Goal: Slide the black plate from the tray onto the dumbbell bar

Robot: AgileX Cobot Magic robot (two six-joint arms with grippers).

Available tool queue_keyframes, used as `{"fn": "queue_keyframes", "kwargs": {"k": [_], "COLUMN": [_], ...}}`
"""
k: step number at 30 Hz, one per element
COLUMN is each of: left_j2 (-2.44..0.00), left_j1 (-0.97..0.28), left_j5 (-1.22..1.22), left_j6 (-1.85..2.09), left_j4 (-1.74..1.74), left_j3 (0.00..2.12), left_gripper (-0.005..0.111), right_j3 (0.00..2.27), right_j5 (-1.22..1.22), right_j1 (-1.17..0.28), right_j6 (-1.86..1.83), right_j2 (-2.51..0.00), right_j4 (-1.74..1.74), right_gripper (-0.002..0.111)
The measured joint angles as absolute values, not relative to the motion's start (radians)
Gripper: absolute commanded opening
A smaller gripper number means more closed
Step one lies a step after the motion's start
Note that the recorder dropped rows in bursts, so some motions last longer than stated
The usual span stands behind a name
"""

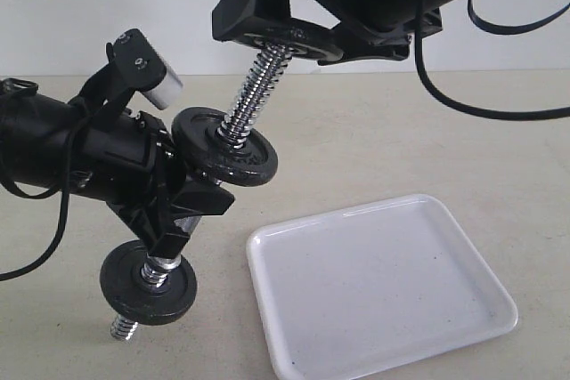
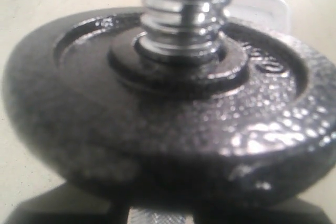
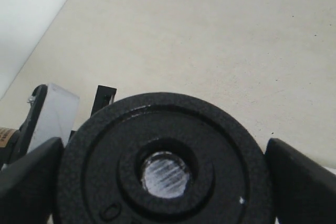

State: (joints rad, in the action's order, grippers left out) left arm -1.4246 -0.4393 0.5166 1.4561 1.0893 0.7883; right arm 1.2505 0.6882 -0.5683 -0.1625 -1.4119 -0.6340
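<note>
Here, black plate (image 3: 220, 161), over dumbbell bar (image 1: 258, 86) tip

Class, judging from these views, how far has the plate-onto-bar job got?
Done: the black plate is off the tray, gripped by the right hand. In hand: the dumbbell bar, held by the left hand, has its tip in the plate's hole. Left: sliding it down.

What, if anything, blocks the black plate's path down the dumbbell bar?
Nothing visible. The right gripper holds the black plate at the tip of the dumbbell bar; only bare thread runs down to the mounted disc.
</note>
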Motion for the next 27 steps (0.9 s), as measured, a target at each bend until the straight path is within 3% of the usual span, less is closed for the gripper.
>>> {"fn": "queue_keyframes", "kwargs": {"k": [3,27], "left_j2": [-1.425,-1.425], "left_j1": [-0.439,-0.439], "left_j5": [0.515,0.484], "left_j6": [1.456,1.428], "left_j4": [1.089,1.112], "left_j3": [0.789,0.789], "left_gripper": [0.004,0.004], "right_j3": [1.25,1.25], "right_j5": [0.688,0.645], "right_j1": [-0.568,-0.568], "right_j6": [-0.163,-0.181], "right_j2": [-1.412,-1.412], "right_j4": [-0.636,-0.655], "right_gripper": [0.105,0.105]}}
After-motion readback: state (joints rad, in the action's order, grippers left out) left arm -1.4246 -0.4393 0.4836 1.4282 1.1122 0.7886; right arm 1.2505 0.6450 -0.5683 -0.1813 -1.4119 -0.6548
